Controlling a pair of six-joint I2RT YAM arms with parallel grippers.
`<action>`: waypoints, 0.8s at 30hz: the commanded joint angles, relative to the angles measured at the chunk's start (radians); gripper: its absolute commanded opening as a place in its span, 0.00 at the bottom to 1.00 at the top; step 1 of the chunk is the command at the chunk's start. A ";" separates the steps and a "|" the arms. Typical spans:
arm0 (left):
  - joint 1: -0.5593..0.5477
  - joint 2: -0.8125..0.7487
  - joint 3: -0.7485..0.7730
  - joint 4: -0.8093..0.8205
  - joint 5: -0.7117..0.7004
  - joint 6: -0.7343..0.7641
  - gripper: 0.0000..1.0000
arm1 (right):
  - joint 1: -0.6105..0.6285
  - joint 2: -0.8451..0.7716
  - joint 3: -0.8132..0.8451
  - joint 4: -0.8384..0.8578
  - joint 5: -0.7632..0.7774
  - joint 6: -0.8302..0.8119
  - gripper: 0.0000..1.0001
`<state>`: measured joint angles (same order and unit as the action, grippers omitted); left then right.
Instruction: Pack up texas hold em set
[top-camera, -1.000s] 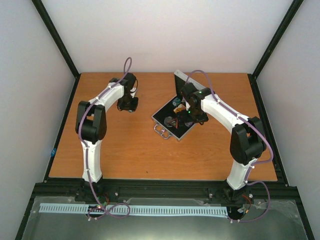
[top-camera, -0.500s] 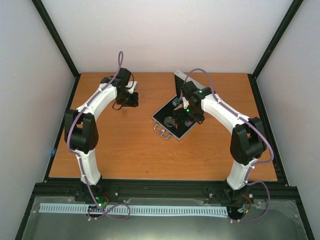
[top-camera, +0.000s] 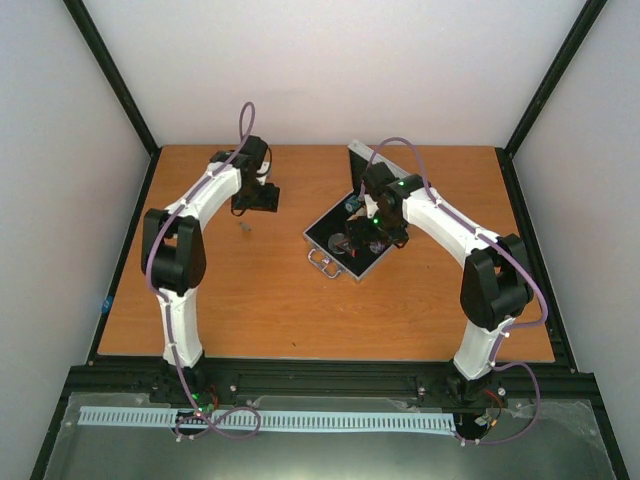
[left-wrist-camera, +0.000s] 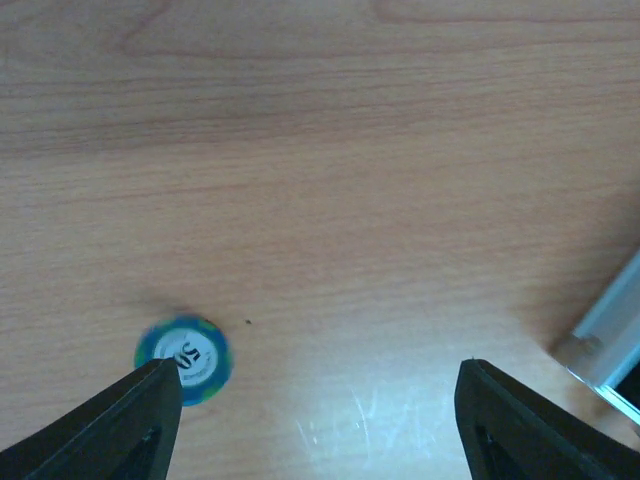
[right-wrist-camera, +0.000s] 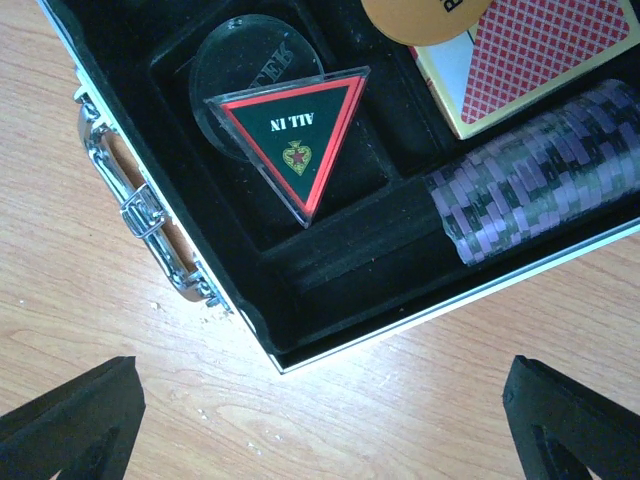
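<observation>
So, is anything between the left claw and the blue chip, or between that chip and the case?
Nothing visible. The blue chip lies on the table below the open left claw, and the way to the case is bare. Only the right claw hangs above it.

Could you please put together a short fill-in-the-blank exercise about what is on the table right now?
1. The lone poker chip on the table has a green and ____ rim.
2. The row of chips inside the case is mostly ____.
3. The triangle reads ALL ____.
4. The left tool is ____, gripping nothing.

Missing words: blue; purple; IN; open
</observation>
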<state>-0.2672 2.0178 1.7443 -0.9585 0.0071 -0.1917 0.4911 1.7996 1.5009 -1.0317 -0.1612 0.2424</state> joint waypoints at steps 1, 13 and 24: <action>0.015 0.084 0.080 -0.046 -0.086 -0.035 0.77 | -0.006 -0.032 0.014 -0.027 0.028 -0.022 1.00; 0.065 0.124 -0.014 0.033 -0.045 -0.067 0.77 | -0.006 -0.032 -0.012 -0.029 0.037 -0.050 1.00; 0.065 0.214 0.022 0.049 -0.037 -0.070 0.76 | -0.007 -0.028 -0.008 -0.038 0.045 -0.066 1.00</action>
<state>-0.2035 2.1956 1.7187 -0.9268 -0.0315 -0.2432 0.4911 1.7901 1.4952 -1.0588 -0.1268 0.1951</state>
